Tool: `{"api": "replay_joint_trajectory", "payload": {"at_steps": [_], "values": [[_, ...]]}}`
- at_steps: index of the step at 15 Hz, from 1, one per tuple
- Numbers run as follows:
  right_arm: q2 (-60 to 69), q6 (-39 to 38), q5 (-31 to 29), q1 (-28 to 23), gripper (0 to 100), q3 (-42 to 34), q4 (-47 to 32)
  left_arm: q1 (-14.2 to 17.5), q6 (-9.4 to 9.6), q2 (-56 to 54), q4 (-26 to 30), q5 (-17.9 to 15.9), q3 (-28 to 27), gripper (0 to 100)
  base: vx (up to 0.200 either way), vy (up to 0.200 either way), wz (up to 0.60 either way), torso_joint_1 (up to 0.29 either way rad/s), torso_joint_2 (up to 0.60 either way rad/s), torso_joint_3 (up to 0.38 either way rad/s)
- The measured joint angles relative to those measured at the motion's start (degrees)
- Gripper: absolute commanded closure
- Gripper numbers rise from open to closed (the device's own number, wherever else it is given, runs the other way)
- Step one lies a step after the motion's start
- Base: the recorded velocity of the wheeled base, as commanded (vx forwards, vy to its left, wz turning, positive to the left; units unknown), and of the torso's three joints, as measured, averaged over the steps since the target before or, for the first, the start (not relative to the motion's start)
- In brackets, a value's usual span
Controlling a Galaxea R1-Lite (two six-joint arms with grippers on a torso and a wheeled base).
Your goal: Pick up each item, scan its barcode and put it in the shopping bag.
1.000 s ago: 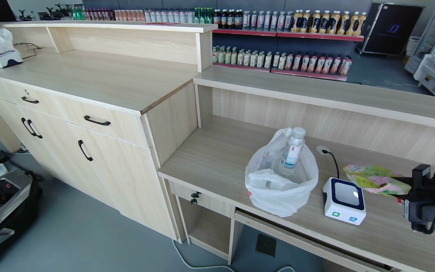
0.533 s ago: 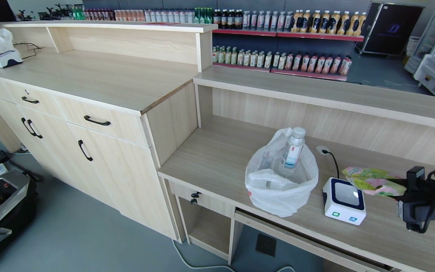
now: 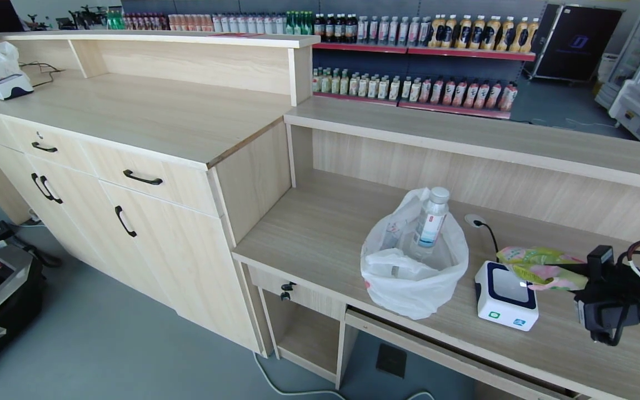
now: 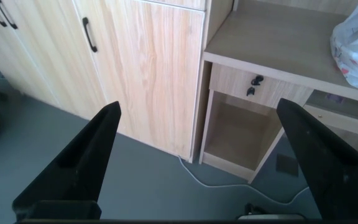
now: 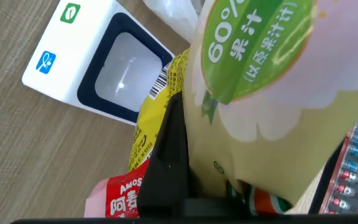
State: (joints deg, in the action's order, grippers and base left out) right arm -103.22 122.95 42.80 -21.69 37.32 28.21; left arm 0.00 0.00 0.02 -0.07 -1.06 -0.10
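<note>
A: Which step of the task is in hand?

B: It looks like the scanning step. The right gripper [image 3: 574, 270] is clamped on one end of a snack pouch [image 3: 536, 266] and holds it in the air, with the free end over the far edge of the barcode scanner [image 3: 506, 297] on the wooden counter [image 3: 320, 233].

A: What does the pouch look like?

B: It is soft and crinkled, printed in green, pale pink and yellow, and lies roughly level. In the right wrist view a small barcode [image 5: 161, 84] sits on its yellow edge, just beside the scanner's glass window.

A: And the next move?

B: Probably to bring that barcode square over the window. After that, carry the pouch toward the robot's left to the white plastic shopping bag [image 3: 414, 266], which stands open just beside the scanner. A clear water bottle [image 3: 431, 219] stands upright in the bag, so the drop should miss it.

A: The other arm?

B: The left gripper [image 4: 197, 168] is held high, facing the cabinet fronts, its fingers spread wide apart with nothing between them.
</note>
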Motion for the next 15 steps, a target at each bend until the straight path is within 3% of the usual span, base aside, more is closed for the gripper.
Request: {"api": "replay_joint_trajectory", "payload": {"at_steps": [4,15], "values": [[-3.4,-0.5,-0.1,1.8,100,2.2,5.2,0.0,0.00,0.0,0.0,0.0,0.0,0,0.000,0.000,0.00,0.000,0.00,0.000],[-8.8,-0.8,0.0,5.1,100,3.8,7.9,0.0,0.00,0.0,0.0,0.0,0.0,0,0.000,0.000,0.00,0.000,0.00,0.000]]}}
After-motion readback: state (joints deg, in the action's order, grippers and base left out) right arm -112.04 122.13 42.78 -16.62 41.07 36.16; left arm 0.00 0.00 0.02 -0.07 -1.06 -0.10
